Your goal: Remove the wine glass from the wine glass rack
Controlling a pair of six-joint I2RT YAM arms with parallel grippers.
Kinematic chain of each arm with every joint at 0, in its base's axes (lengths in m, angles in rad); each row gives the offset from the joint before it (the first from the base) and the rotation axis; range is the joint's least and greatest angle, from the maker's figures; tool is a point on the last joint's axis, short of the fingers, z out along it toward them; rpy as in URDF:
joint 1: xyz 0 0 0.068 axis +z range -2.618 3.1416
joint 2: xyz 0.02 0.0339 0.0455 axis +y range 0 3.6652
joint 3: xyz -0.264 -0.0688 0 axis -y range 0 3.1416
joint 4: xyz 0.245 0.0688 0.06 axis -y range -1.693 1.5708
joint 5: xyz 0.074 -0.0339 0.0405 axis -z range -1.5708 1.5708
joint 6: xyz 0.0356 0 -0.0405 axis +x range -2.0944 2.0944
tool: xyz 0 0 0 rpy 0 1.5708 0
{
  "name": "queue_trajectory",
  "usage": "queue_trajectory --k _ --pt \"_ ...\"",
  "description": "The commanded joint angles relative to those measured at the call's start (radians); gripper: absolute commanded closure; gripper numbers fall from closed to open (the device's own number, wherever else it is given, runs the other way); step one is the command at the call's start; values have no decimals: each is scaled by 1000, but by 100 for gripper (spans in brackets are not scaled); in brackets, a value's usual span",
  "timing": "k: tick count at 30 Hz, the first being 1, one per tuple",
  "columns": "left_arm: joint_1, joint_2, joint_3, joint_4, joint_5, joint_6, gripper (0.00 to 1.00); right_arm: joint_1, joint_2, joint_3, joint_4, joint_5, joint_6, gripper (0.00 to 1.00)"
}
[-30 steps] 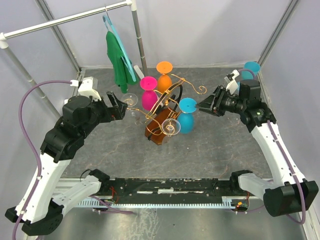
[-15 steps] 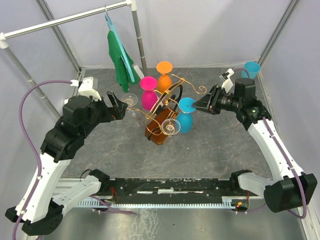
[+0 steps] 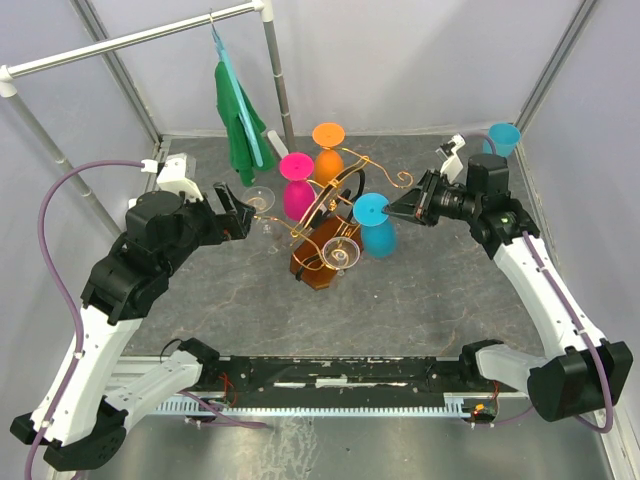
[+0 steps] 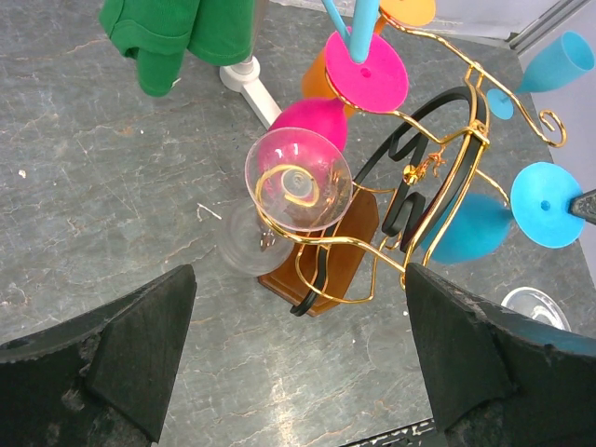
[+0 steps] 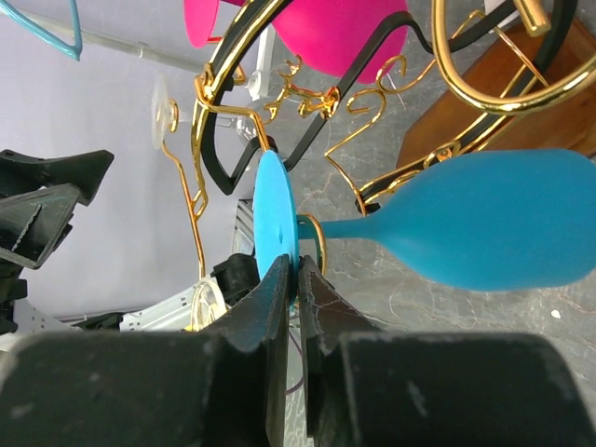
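- Step in hand: the grasp on the turquoise plastic wine glass (image 3: pixel 377 232), which hangs on the right side of the gold curly-wire wine glass rack with a black arched loop and amber-brown base (image 3: pixel 312 268). I judge the task barely begun, since the glass is not yet off the wire.
- My right end effector (image 5: pixel 293 265) is narrowed to a slit, its two fingers pinching the edge of the glass's flat round foot. In the right wrist view the foot stands edge-on between the tips.
- The glass hangs foot-up with its bowl tilted downward. Its stem sits in a gold scroll-ended arm just behind the foot, so the wire carries the weight.
- My left end effector (image 3: pixel 243 213) is spread wide and holds nothing. It waits on the left of the rack, near a clear wine glass (image 3: pixel 260 198).
- Next move, as I judge it: slide the stem out along the open end of the scroll arm, away from the rack's centre, and keep the pinch firm. A thin foot could twist between my fingers, and a pull across the wire could drag the whole rack over the grey stone-patterned counter (image 3: pixel 430 300).
- The rack also carries a pink wine glass (image 3: pixel 297 195), an orange one (image 3: pixel 328 150) and another clear one (image 3: pixel 341 253) at the front.
- Contents: the clear bowls show nothing inside. The coloured bowls are opaque, so I cannot tell.
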Motion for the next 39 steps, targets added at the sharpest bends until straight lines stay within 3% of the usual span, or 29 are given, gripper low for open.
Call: queue_trajectory --k 1,8,12,25,31,39 --pt "0 -12 17 14 4 -14 1 9 9 0 106 -33 13 86" --pt "1 -14 18 12 2 -14 1 12 30 -10 168 -53 49 85" --pt "0 -18 27 2 -3 -13 1 13 17 -3 151 -35 51 99" --pt "1 -58 39 -37 -39 2 1 -51 -90 -15 52 -58 25 100" --pt "1 -64 22 -23 -32 8 1 -46 -110 -104 157 -132 105 99" --pt "1 -66 7 -12 -34 19 1 6 -76 -98 228 -133 150 99"
